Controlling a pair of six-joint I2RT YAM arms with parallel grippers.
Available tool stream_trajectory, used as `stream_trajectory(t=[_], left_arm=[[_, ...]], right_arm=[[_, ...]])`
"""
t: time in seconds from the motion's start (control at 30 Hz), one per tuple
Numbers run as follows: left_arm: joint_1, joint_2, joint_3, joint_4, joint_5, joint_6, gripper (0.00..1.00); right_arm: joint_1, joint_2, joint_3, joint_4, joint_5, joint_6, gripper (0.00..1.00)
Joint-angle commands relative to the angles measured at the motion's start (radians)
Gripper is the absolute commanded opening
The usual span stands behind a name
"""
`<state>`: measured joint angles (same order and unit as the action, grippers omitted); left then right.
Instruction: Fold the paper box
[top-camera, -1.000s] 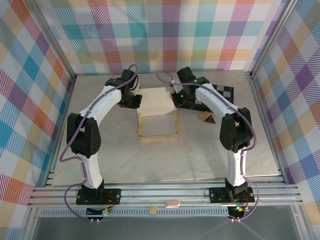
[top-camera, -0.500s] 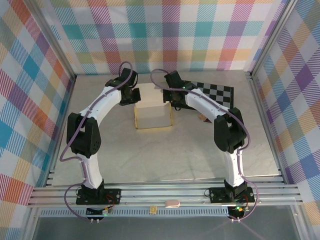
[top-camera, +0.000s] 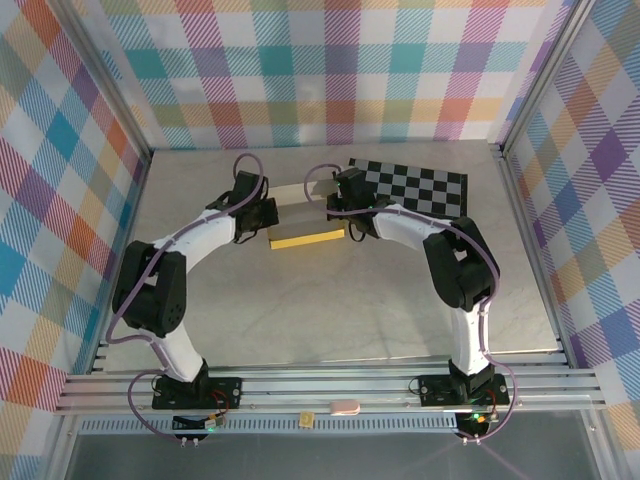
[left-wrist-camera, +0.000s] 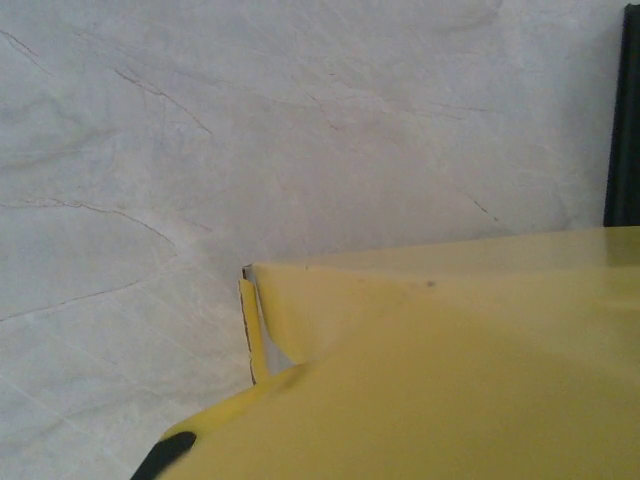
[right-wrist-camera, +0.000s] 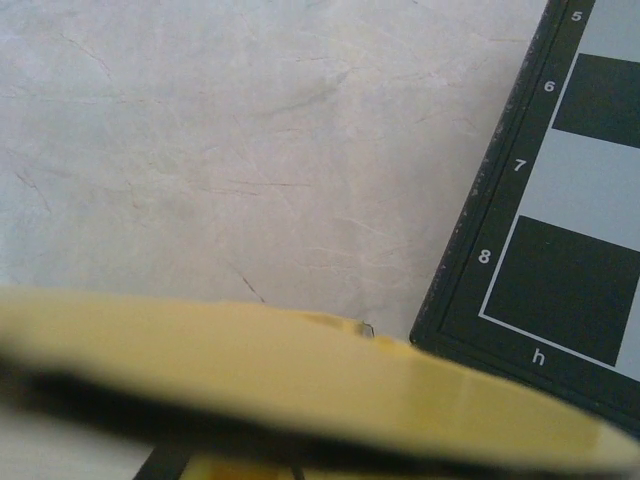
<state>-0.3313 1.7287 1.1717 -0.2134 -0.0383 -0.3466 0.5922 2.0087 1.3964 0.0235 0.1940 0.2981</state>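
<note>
From above, the left gripper (top-camera: 268, 213) is seen at the left end of the paper box (top-camera: 306, 237), its jaws brought together on the cardboard. The box is set on the table (top-camera: 330, 300) toward the far edge, a little left of the middle. It is a low, flattened form, with its long axis parallel to that far edge. A mustard-yellow wall is turned toward the near edge and a paler panel lies behind it.

In the left wrist view the paper box (left-wrist-camera: 450, 370) is shown close up as smooth, matte yellow card. A folded corner and a narrow tab stand on edge there, a detail lost from above. The veined, marble-like surface of the table (left-wrist-camera: 200, 120) is also made plain.

The right gripper (top-camera: 335, 207) is seen at the right end of the box, likewise closed on the card. In the right wrist view the paper box (right-wrist-camera: 330, 370) is reduced to a blurred yellow band.

Just right of the box lies the checkered board (top-camera: 415, 187), near the far right corner. In the right wrist view the checkered board (right-wrist-camera: 560, 250) is shown with a dark rim and printed numerals and a letter.
</note>
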Motion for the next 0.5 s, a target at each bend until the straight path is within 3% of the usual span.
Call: stream_trajectory(t=[0.0, 0.47], left_arm=[[-0.014, -0.036, -0.034, 0.15, 0.09, 0.019, 0.0], [-0.076, -0.058, -0.157, 0.139, -0.009, 0.07, 0.0]], right_arm=[[0.032, -0.033, -0.018, 0.048, -0.059, -0.012, 0.0], [0.057, -0.05, -0.005, -0.087, 0.004, -0.002, 0.02]])
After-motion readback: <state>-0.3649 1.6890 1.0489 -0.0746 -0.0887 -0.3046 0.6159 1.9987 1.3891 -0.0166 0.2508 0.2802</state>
